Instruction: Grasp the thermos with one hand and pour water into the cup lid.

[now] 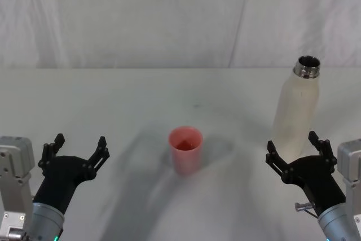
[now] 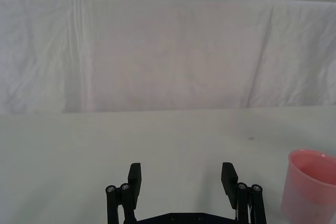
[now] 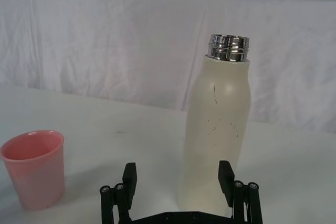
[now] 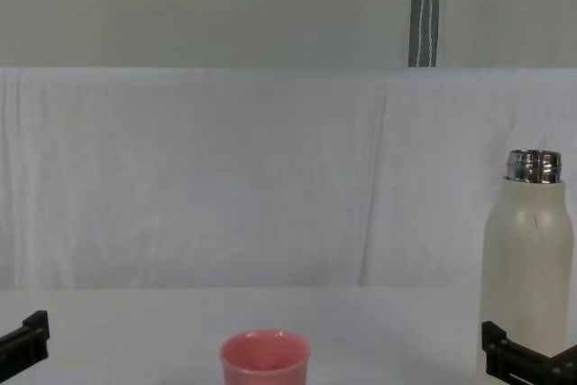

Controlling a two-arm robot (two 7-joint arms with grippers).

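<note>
The thermos (image 1: 296, 111) (image 3: 215, 135) (image 4: 526, 268) is a tall cream-white bottle with an open chrome neck, standing upright on the table at the right. The cup lid (image 1: 185, 149) (image 2: 308, 187) (image 3: 34, 166) (image 4: 265, 360), a small pink cup, stands upright near the table's middle. My right gripper (image 1: 296, 146) (image 3: 178, 178) is open just in front of the thermos, its fingers either side of the bottle's base without touching. My left gripper (image 1: 79, 145) (image 2: 181, 178) is open at the near left, with nothing between its fingers, well left of the cup lid.
A white cloth covers the table (image 1: 113, 100) and hangs as a backdrop (image 4: 225, 169) behind it. A grey pole (image 4: 425, 8) rises behind the backdrop.
</note>
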